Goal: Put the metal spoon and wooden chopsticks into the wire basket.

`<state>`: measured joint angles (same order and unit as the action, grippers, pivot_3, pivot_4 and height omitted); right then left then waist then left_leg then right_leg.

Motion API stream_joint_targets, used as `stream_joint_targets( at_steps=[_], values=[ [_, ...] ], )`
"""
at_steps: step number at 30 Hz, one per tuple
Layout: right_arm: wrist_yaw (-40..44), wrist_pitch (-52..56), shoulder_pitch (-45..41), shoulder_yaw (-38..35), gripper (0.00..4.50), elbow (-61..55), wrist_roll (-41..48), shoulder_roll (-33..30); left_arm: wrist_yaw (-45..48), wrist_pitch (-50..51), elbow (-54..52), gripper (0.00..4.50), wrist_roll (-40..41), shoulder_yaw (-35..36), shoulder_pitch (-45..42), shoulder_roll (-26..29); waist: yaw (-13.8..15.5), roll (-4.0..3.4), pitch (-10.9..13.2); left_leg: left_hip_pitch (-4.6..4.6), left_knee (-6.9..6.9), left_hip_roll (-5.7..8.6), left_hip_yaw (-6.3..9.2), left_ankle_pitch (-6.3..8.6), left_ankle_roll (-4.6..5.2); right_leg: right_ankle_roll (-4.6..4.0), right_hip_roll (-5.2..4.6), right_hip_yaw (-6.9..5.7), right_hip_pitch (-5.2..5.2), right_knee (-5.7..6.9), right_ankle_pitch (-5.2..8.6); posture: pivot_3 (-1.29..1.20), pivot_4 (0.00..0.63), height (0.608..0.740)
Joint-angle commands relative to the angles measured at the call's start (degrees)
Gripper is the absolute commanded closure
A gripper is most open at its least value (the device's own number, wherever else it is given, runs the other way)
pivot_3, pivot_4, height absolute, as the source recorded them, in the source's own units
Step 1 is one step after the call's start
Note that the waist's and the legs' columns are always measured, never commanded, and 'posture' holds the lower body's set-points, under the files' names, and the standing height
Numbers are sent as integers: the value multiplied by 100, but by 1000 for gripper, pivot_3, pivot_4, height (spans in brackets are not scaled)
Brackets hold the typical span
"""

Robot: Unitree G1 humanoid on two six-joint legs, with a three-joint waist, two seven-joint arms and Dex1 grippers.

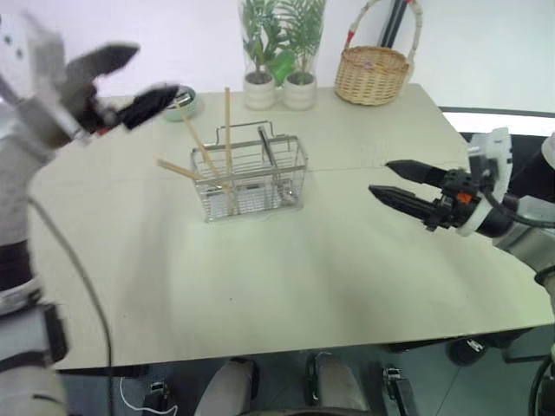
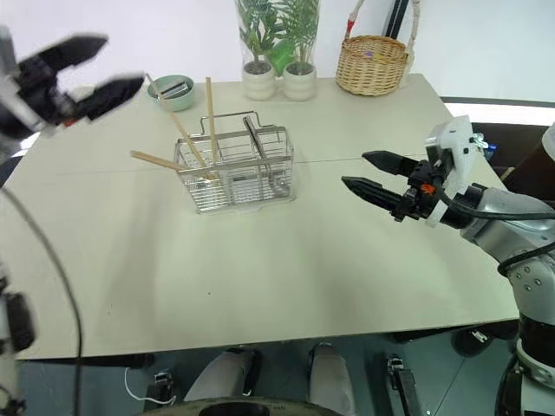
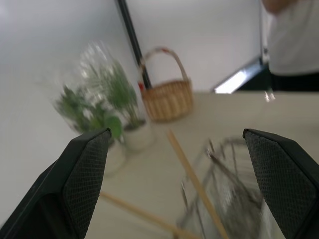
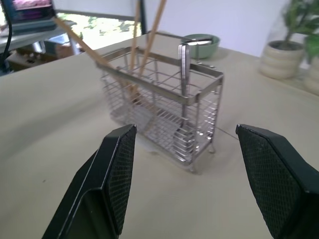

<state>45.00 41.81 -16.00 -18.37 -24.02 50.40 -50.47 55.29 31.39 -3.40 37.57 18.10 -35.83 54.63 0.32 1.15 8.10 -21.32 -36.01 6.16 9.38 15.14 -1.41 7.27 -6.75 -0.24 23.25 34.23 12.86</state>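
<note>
- my left gripper (image 1: 130, 82) is up over the far left of the table (image 1: 260, 286), jaws spread wide, nothing in them.
- my right gripper (image 2: 364, 173) hangs level over the right side, jaws partly apart, empty, pointing left toward the basket (image 1: 251, 178).
- basket sits mid table, left of centre, far side.
- chopsticks (image 1: 227, 130) already in it: one near upright, one leaning far-left, one poking out low to the left over the top rim.
- spoon (image 4: 184, 74): a metal handle stands upright in the right-hand compartment by the loop handle. looks like the spoon, bowl hidden, so not fully sure.
- risk: the sticks stand tall and loose, and my left arm is just beside their tops. a swing back could clip them and flick them out or tip the basket.
- risk: the low stick leans out over the rim and could slide onto the table if the basket gets nudged.
- risk: right gripper moving in level could shove the basket, which looks light.
</note>
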Motion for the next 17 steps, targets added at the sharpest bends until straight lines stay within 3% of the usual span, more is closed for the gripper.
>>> stream_joint_targets(
  at_steps=[1,5,10,17],
  values=[
    [412,-329,-205,150,1201,43,-173,-41,760,220,-257,32,222,626,684,634,20,0,1,-2,2,-1,2,0,0,-2,1,0,2,-4,2,0,150,704],
    [659,-417,-444,286,1201,144,-171,30,998,453,-679,32,276,1381,1598,978,40,-1,4,-3,1,-2,3,1,-1,-17,-1,-1,0,-6,11,0,150,704],
    [920,-417,-718,451,1201,285,-140,71,871,932,-1408,32,558,2210,2314,1005,49,-3,5,-5,7,-3,2,3,0,-18,-4,0,3,-12,11,0,150,704],
    [1167,-463,-963,672,1201,490,-247,163,906,952,-1672,32,575,2609,2785,967,34,-10,9,-3,10,-7,-1,3,-1,-19,-3,0,6,-12,12,0,150,704]
  ],
)
